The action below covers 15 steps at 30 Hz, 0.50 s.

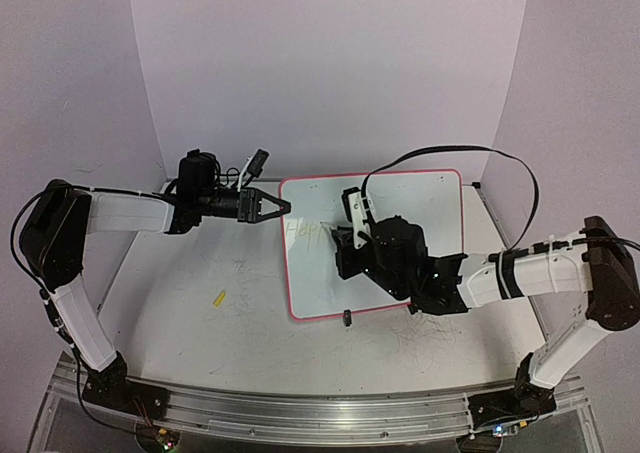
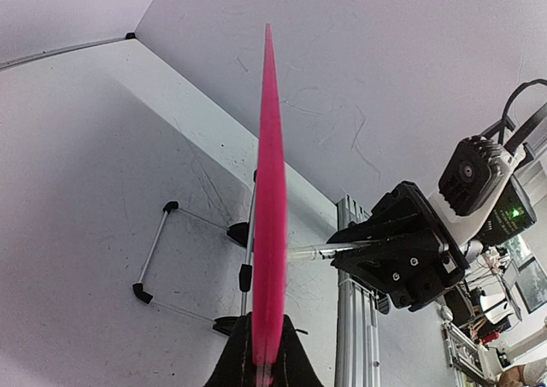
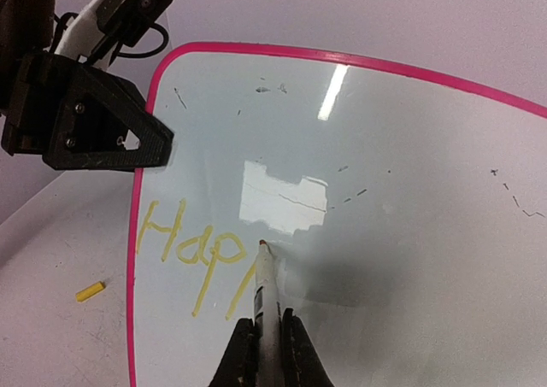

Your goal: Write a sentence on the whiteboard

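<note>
Right wrist view: right gripper (image 3: 267, 340) clamps a slim white marker (image 3: 267, 289) on the pink-rimmed whiteboard (image 3: 410, 148), left gripper (image 1: 278, 206) pinching its rim; press lightly, closing the second p of the yellow handwritten sentence (image 3: 192, 250).

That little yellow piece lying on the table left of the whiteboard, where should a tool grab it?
Take the yellow piece across its narrow middle, tool coming straight down, jaws crosswise to its length. It lies flat on the table, long and thin, apart from the whiteboard, so its long sides look free.
</note>
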{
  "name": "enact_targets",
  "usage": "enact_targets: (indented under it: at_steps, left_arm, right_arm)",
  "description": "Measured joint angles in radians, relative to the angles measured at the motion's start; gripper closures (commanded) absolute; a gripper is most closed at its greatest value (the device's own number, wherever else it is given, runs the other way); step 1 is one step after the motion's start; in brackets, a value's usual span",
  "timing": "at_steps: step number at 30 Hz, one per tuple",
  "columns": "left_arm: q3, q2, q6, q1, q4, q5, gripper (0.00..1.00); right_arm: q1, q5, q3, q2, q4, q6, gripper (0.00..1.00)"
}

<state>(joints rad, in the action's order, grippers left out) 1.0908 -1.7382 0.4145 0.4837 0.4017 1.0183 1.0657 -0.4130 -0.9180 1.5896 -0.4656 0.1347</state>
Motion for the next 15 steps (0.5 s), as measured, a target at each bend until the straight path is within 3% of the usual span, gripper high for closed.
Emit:
enact_targets:
  at_steps: [15]
  left_arm:
    - [0.000, 0.000, 0.000, 0.000, 0.000, 0.000, 1.00]
  right_arm:
    - [0.001, -0.015, 0.006, 0.000, 0.003, 0.017, 1.00]
